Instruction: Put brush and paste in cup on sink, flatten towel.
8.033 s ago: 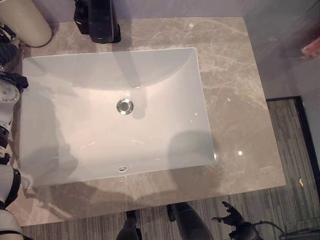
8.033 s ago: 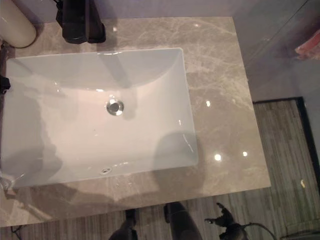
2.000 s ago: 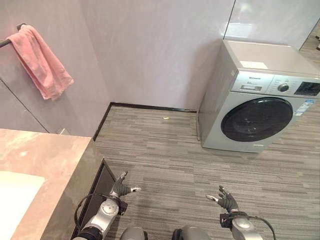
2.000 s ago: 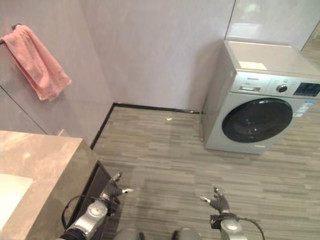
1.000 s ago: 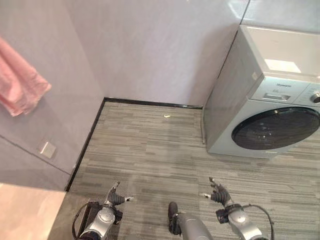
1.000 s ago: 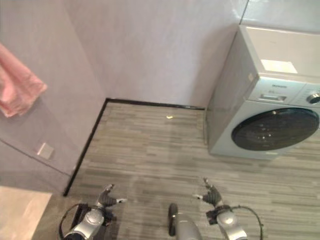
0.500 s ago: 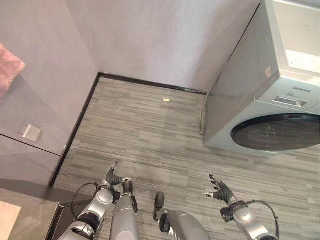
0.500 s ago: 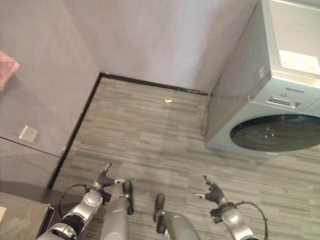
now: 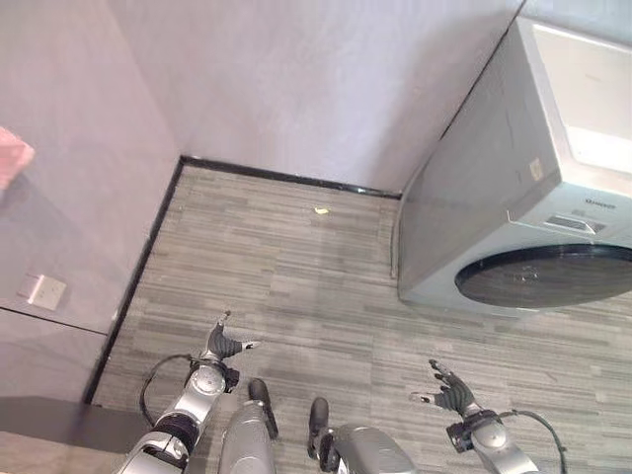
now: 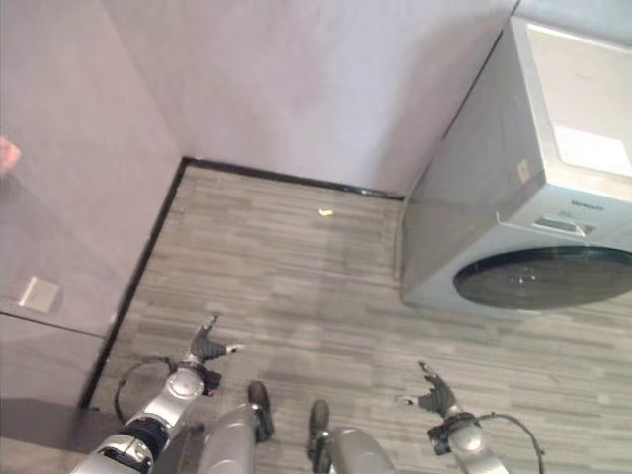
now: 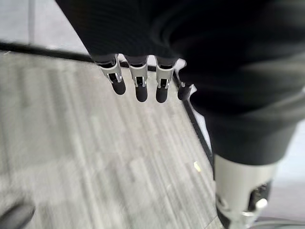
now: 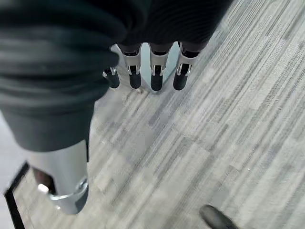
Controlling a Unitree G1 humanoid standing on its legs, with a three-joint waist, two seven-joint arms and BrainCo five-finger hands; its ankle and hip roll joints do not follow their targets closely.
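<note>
The left hand hangs low over the striped grey floor with its fingers straight and spread, holding nothing. The right hand hangs at about the same height to the right, fingers likewise straight and empty. At the near left, a dark edge of the tabletop is cut off by the frame, so the sink and whatever stands on it cannot be seen. Farther out, a small yellowish scrap lies on the floor near the black skirting; what it is cannot be made out. To the right stands a washing machine, its door and top partly cropped. On the left wall, only a pink corner of the towel pokes in at the frame edge, the rest hidden.
</note>
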